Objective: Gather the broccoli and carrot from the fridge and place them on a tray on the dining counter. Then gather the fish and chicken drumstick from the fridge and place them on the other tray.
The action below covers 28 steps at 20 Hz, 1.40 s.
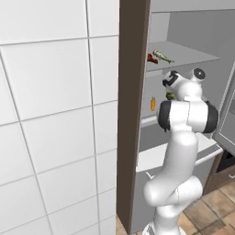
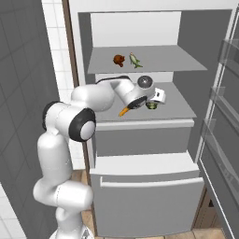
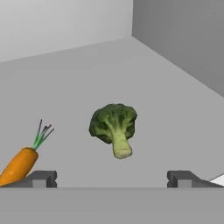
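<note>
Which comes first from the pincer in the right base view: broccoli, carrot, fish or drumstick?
1. Broccoli, on the middle shelf right by the open pincer.
2. Carrot, same shelf, further left.
3. Fish, upper shelf.
4. Drumstick, left of the fish.

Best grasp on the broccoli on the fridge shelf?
Take the broccoli across its wide floret head, coming straight in from the fridge front. It lies on its side, stalk toward the open hand, roughly centred between the fingers; the carrot sits clear, off to one side.
</note>
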{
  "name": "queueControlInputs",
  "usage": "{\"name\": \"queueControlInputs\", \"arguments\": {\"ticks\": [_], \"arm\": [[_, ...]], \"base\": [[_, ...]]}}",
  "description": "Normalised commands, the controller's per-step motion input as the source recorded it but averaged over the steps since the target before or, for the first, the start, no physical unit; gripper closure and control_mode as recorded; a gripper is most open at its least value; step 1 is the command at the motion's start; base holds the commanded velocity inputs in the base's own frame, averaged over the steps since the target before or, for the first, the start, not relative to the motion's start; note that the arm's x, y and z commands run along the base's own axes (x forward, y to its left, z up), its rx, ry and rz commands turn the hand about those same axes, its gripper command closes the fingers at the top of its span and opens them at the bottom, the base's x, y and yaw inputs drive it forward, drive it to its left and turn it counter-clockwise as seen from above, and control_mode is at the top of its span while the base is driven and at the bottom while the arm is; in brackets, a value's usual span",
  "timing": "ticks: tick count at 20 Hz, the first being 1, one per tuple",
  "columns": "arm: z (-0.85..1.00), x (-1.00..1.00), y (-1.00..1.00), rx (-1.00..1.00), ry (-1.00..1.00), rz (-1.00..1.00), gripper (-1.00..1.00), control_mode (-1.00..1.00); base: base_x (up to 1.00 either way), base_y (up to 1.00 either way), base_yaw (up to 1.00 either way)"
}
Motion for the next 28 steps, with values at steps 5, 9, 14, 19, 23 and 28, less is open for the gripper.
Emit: {"name": "queueControlInputs", "arguments": {"ticks": [5, 9, 14, 19, 23, 28], "arm": [[-0.13, 0.3, -0.04, 0.0, 0.0, 0.0, -1.0, -1.0], [-0.14, 0.3, -0.01, 0.0, 0.0, 0.0, -1.0, -1.0], [-0.13, 0.27, -0.02, 0.0, 0.01, 0.0, -1.0, -1.0], [-0.1, 0.21, 0.0, 0.0, 0.02, 0.0, -1.0, -1.0], [-0.12, 0.11, 0.0, 0.0, 0.03, 0.0, -1.0, -1.0], [-0.12, 0.14, 0.0, 0.0, 0.04, 0.0, -1.0, -1.0]], "base": [[0.0, 0.0, 0.0], [0.0, 0.0, 0.0], [0.0, 0.0, 0.0], [0.0, 0.0, 0.0], [0.0, 0.0, 0.0], [0.0, 0.0, 0.0]]}}
